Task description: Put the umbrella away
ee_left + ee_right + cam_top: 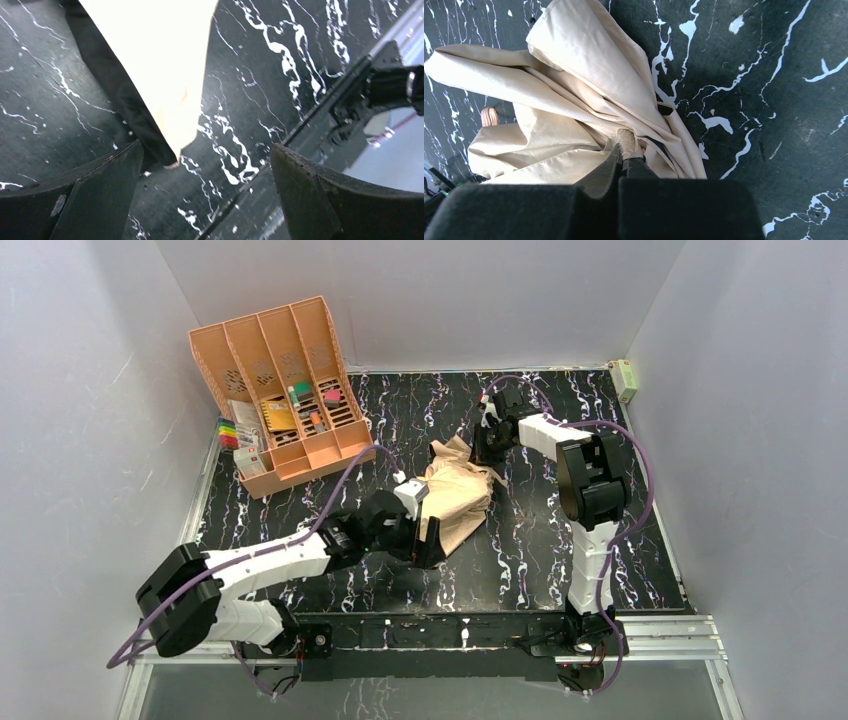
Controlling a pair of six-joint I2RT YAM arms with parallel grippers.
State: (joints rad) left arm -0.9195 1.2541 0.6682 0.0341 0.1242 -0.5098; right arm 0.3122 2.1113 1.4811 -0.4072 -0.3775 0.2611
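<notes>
Nearest: left gripper (428, 538), fingers wide apart astride the near corner of the umbrella (455, 495), which lies rumpled mid-table. Light, floppy, slick cloth, so grab the stiff core, not loose folds. Far side: right gripper (490, 445), fingers together, possibly nipping a fold; hard to tell.

The left arm (265, 562) and right arm (592, 540) share white link shells, black joint housings and purple cables (345, 485); the left gripper (205, 150) has matte black fingers (100, 195).
</notes>
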